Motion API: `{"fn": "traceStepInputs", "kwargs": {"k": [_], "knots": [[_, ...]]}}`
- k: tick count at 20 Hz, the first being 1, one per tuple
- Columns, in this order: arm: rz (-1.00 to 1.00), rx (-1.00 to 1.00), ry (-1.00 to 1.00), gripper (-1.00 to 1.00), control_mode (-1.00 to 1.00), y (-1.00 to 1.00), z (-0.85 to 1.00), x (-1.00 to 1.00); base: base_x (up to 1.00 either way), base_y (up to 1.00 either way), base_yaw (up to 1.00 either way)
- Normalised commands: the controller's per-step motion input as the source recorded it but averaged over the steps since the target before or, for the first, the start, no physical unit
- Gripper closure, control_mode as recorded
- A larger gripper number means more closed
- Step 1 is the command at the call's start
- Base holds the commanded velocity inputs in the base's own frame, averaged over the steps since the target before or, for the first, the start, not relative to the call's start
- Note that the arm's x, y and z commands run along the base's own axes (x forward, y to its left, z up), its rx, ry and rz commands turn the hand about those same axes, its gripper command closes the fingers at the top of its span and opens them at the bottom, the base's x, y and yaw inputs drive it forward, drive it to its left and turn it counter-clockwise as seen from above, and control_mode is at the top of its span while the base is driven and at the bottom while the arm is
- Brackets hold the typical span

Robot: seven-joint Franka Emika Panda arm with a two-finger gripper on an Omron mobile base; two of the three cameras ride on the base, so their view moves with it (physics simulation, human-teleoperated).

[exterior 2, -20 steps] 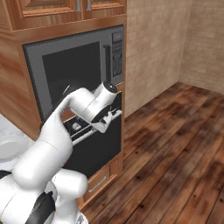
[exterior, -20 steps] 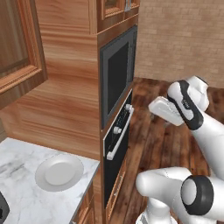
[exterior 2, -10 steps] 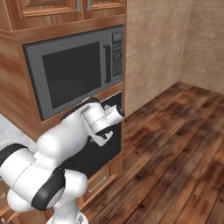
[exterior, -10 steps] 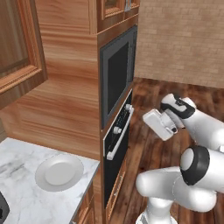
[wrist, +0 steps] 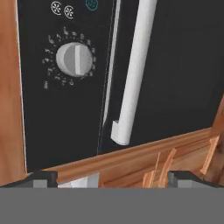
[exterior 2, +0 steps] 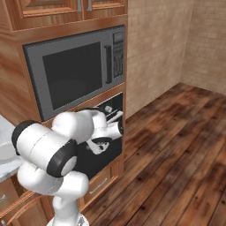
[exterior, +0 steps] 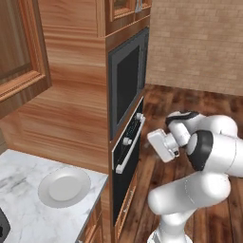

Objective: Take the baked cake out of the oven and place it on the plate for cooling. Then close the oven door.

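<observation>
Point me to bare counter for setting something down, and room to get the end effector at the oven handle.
Bare marble counter lies in front of the plate and toward the near edge. The plate itself is empty. The open end effector faces the oven door, with open floor in front of its handle. Tightest: the knob beside that handle.

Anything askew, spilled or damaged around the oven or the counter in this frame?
Nothing stands out. The oven door sits flush and shut, its handle straight, the plate flat on the marble counter, and the open gripper faces the handle.
</observation>
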Motion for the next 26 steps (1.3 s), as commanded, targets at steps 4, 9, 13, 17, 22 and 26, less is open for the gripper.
{"fn": "traceStepInputs", "kwargs": {"k": [4, 9, 13, 17, 22, 26], "knots": [[0.00, 0.05, -0.01, -1.00, -1.00, 0.27, -0.51, 0.51, 0.00, 0.00, 0.00], [0.00, 0.02, 0.00, -1.00, -1.00, 0.20, -0.54, 0.51, 0.00, 0.00, 0.00], [0.00, 0.01, 0.00, -1.00, -1.00, 0.24, -0.51, 0.44, 0.00, 0.00, 0.00], [0.00, 0.02, 0.00, -1.00, -1.00, 0.22, -0.47, 0.41, 0.00, 0.00, 0.00], [0.00, 0.04, -0.02, -1.00, -1.00, 0.25, -0.37, 0.38, 0.00, 0.00, 0.00], [0.00, 0.08, -0.07, -1.00, -1.00, 0.27, -0.18, 0.13, 0.00, 0.00, 0.00]]}}
